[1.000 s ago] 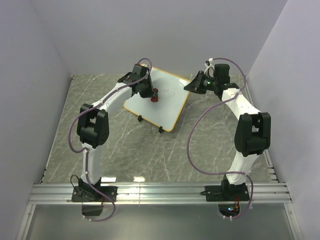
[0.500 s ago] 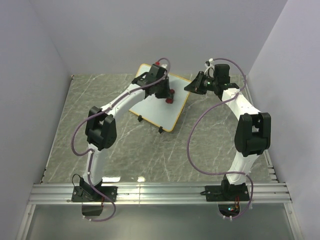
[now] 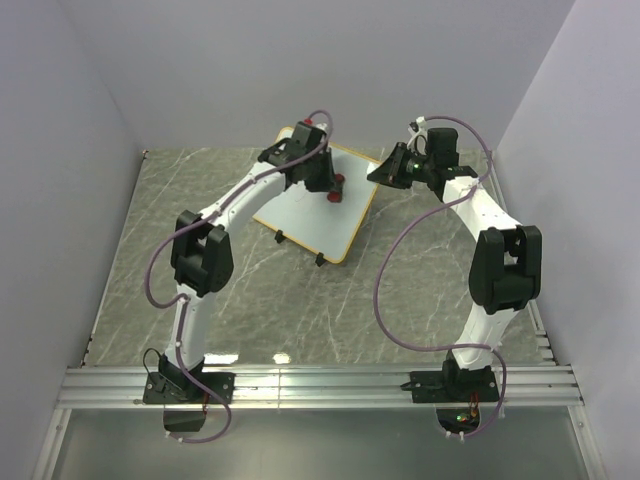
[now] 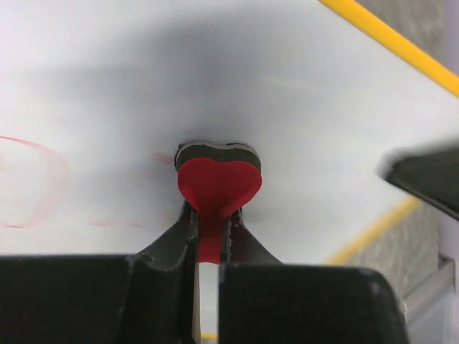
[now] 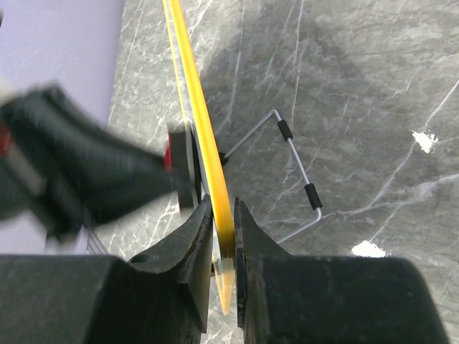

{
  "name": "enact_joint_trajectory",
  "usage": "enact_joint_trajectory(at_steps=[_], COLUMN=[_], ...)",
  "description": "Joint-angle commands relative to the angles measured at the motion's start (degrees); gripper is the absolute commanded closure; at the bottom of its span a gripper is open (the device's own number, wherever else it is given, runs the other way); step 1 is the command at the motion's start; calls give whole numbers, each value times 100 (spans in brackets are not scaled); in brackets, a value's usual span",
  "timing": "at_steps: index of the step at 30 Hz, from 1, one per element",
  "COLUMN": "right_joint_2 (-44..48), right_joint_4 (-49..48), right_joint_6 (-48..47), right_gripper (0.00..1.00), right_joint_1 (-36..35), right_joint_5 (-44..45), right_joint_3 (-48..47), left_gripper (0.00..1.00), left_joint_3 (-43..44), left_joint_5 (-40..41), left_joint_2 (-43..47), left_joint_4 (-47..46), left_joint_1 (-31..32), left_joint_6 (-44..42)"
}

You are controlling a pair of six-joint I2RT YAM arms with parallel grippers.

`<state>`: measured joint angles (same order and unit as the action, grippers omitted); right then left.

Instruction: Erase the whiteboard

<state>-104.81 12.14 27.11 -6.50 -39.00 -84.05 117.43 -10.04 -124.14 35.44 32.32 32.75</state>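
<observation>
Grey marbled tabletop (image 3: pixel 240 290) carries the whiteboard (image 3: pixel 318 215), which sits toward the far side between my two arms. I judge the wiping step to be under way and not finished. Faint red marks (image 4: pixel 39 179), a loop and a few strokes, show on the whiteboard's face, well in from its yellow rim.

My left claw (image 4: pixel 209 218) is pinched tight on the red handle of the eraser (image 4: pixel 217 183). The eraser's dark felt is pressed flat against the whiteboard near the middle of its face. My right claw (image 5: pixel 222 211) is closed down on the whiteboard's yellow rim at its right edge, with almost no gap between the fingers. The wire stand (image 5: pixel 297 172) juts from the whiteboard's back, just beside that grip.

Next, I think the eraser has to sweep across the whiteboard to those red marks. It needs even pressure, while the right claw holds the rim so the whiteboard does not slide or tip.
</observation>
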Motion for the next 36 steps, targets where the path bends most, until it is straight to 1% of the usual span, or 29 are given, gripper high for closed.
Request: enact_joint_trajectory(at_steps=[1, 2, 5, 10, 13, 16, 17, 19, 22, 25, 29, 30, 33, 35, 36], right_joint_2=[31, 14, -21, -65, -65, -92, -100, -118, -127, -127, -66, -57, 5, 49, 58], right_joint_4=[851, 834, 877, 974, 974, 966, 966, 966, 974, 966, 1009, 1001, 1027, 1027, 1027], right_joint_6=[-453, -453, -479, -593, -602, -593, -593, -593, -611, -619, -655, -655, -655, -655, -655], right_gripper=[100, 100, 100, 100, 100, 100, 100, 100, 100, 100, 100, 100, 100, 100, 100], right_joint_1=[-299, -308, -386, -501, -536, -554, -571, -589, -615, -650, -686, -694, -694, -694, -694], right_joint_5=[235, 235, 262, 358, 376, 367, 367, 367, 376, 385, 420, 420, 437, 455, 455], right_joint_3=[117, 126, 108, 73, 91, 99, 99, 91, 99, 126, 135, 143, 170, 196, 196], left_gripper=[100, 100, 100, 100, 100, 100, 100, 100, 100, 100, 100, 100, 100, 100, 100], left_joint_3=[253, 515, 877, 1063, 1081, 879, 852, 800, 799, 860, 940, 931, 660, 142, -321], left_joint_5=[608, 644, 697, 601, 14, -497, -760, -981, -850, -649, -25, 98, 265, 327, 397], left_joint_2=[-339, -478, -707, -858, -867, -744, -700, -656, -612, -612, -656, -664, -621, -445, -349], left_joint_4=[296, 375, 516, 578, 464, 157, 69, -2, 94, 252, 577, 656, 833, 746, 658], left_joint_1=[-462, -480, -489, -411, -288, -51, 11, 196, 380, 407, 232, 57, -338, -497, -585], left_joint_6=[-67, -76, -6, -119, -374, -532, -524, -472, -445, -410, -366, -305, -235, -243, -295])
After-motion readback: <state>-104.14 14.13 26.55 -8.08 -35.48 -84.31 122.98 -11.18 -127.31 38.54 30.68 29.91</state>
